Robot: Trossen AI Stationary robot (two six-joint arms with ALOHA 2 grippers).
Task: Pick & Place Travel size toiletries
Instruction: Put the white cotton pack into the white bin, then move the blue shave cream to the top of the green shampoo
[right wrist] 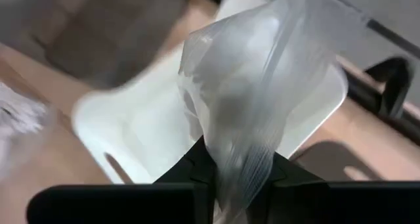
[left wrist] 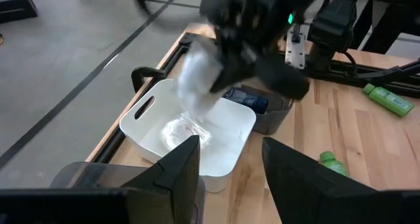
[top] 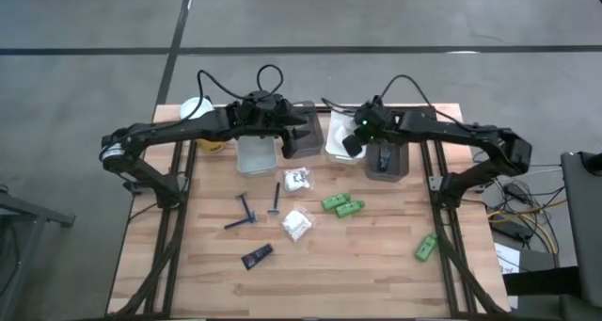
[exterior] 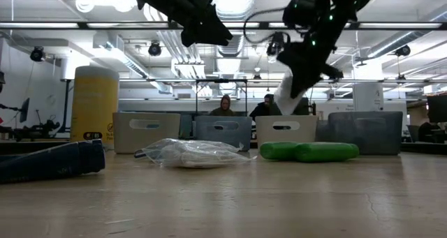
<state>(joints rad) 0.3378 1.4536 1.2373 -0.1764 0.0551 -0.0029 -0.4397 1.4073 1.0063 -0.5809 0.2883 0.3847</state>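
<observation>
From above, the right gripper (top: 350, 144) is hovering over the white bin (top: 336, 144) at the back of the table (top: 376, 274), its fingers pressed together on a white crinkly packet (top: 354, 144) that is hanging just below them. The left gripper (top: 299, 125) is waiting beside it, over the dark grey bin (top: 303, 144), with a clear bin (top: 256, 154) on its other side. Well in front of both grippers, much is lying unsorted: two more crinkly packets (top: 296, 179), two dark blue razors (top: 245, 213), a dark navy tube (top: 257, 256), a pair of green tubes (top: 342, 205) and a lone green tube (top: 425, 247) far off to the right gripper's outer side. I judge the task well short of half done.

At table height, the right gripper (exterior: 302, 65) is dangling its packet (exterior: 286, 95) above the row of bins (exterior: 285, 132). A loose packet (exterior: 188, 153) and the two tubes (exterior: 309, 151) are resting in front.

Past the left arm's spread fingers (left wrist: 178, 173), which are holding nothing, the right gripper's packet (left wrist: 200, 79) is hanging over the white bin (left wrist: 226, 159), where another packet (left wrist: 178, 129) is already lying.

The right wrist camera is showing the packet (right wrist: 252, 79) pinched at one end, translucent, creased and puffy, directly over the white bin (right wrist: 141, 135).
</observation>
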